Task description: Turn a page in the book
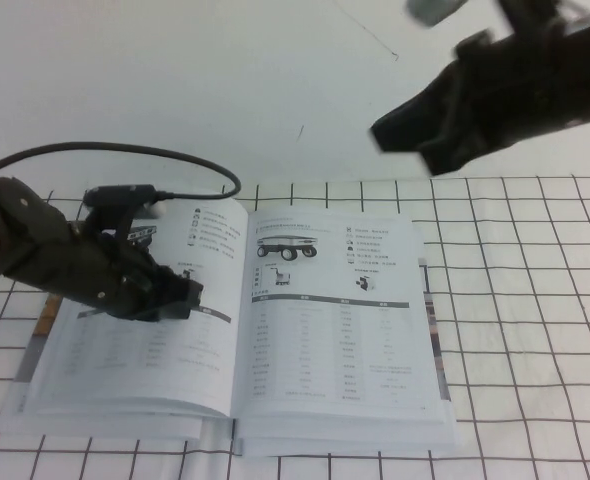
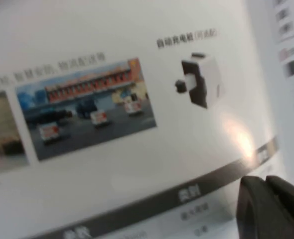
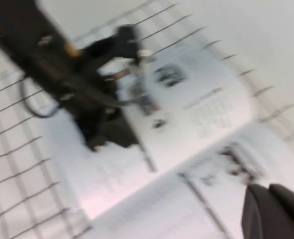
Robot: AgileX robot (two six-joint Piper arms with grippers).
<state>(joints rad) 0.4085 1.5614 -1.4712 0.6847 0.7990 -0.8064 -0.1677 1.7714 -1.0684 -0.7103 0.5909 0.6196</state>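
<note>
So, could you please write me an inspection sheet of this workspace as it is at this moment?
Surface: white table; black-lined grid cloth over the near part.
Job's things: book lying open and flat on the cloth; right-hand page shows a wheeled-robot photo and a table.
Clutter: nothing seen.
Grippers: left pincer low over the book's left-hand page, contact unclear; right pincer shut, holding nothing, raised above the table beyond the book.
Cables: black cable arching over the left arm.
Surroundings: nothing seen.

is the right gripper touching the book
No, in the high view the right gripper hangs raised beyond the far edge of the open book, clear of it.
</note>
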